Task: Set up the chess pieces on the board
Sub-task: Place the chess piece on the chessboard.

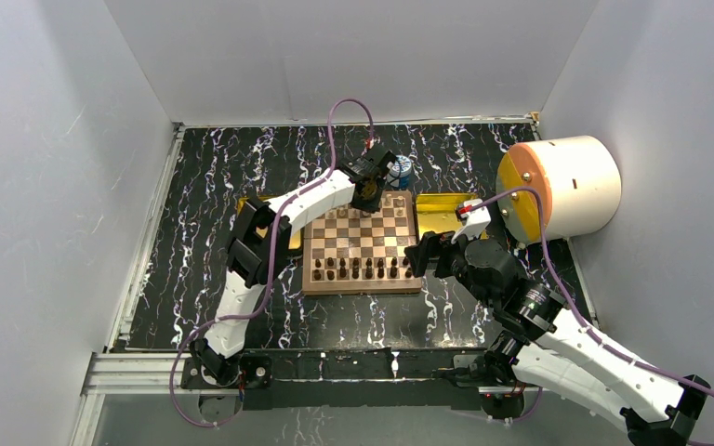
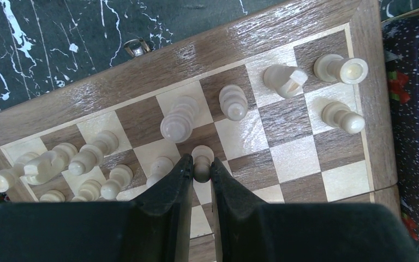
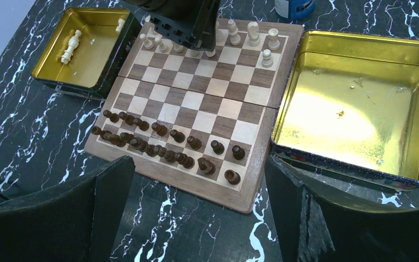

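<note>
Cream pawn (image 2: 201, 155) clamped between the jaws of your left gripper (image 2: 201, 165), at the far side of the board (image 2: 169, 60), in the second rank. You cannot tell from the wrist view whether its base is seated or hangs just above the square.

Risks, as judged:
- Crowded spot. A neighbouring pawn (image 2: 160, 169) stands just beside the left finger and a tall piece (image 2: 178, 121) just ahead. Spread the jaws wide or drift sideways and you likely topple one.
- Release too high and the pawn tips; it is narrow at the base, light and glossy.
- Lift off at a slant and the pad may drag the pawn off its square.

Look of the set: cream pieces (image 3: 251, 35) are pale turned wood, upright, lined along the far two ranks, with gaps in the pawn rank. One more lies on its side in the left gold tray (image 3: 87, 65), with a smaller one near that tray's rim. Dark pieces (image 3: 169, 144) fill the near ranks.

Your right gripper (image 3: 196, 188) hangs over the bench (image 3: 27, 136) at the board's near edge, jaws spread wide, empty.
</note>
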Robot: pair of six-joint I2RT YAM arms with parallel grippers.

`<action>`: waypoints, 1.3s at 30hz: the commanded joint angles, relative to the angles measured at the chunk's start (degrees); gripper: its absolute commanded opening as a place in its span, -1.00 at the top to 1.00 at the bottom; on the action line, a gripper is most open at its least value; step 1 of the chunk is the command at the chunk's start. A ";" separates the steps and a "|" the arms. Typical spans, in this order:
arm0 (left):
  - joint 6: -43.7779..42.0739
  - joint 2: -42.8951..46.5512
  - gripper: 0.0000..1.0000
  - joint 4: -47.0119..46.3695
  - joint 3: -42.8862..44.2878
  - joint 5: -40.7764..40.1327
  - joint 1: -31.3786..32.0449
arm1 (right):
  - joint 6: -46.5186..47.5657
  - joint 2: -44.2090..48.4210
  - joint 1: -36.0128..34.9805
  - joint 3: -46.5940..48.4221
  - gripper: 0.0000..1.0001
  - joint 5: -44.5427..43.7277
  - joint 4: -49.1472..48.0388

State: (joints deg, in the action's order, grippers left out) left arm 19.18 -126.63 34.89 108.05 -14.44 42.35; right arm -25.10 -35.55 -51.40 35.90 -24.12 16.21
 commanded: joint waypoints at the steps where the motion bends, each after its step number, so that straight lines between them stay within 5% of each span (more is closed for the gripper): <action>1: -0.37 -0.44 0.78 0.08 2.00 -1.20 -0.07 | 0.58 1.21 -0.07 0.51 -0.97 -1.63 -2.42; 17: -1.05 -1.30 0.76 0.31 2.17 -2.35 -0.09 | 0.89 0.92 -0.02 0.54 -0.97 -1.86 -3.00; 39: -2.47 -0.03 0.48 2.67 4.27 -3.08 -0.07 | 0.41 1.44 -0.11 -0.04 -0.97 -1.63 -3.13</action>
State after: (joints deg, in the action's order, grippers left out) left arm 17.45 -128.18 35.70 109.69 -16.03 42.35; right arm -24.91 -35.18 -51.40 35.79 -24.56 16.16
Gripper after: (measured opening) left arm 0.244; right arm 0.985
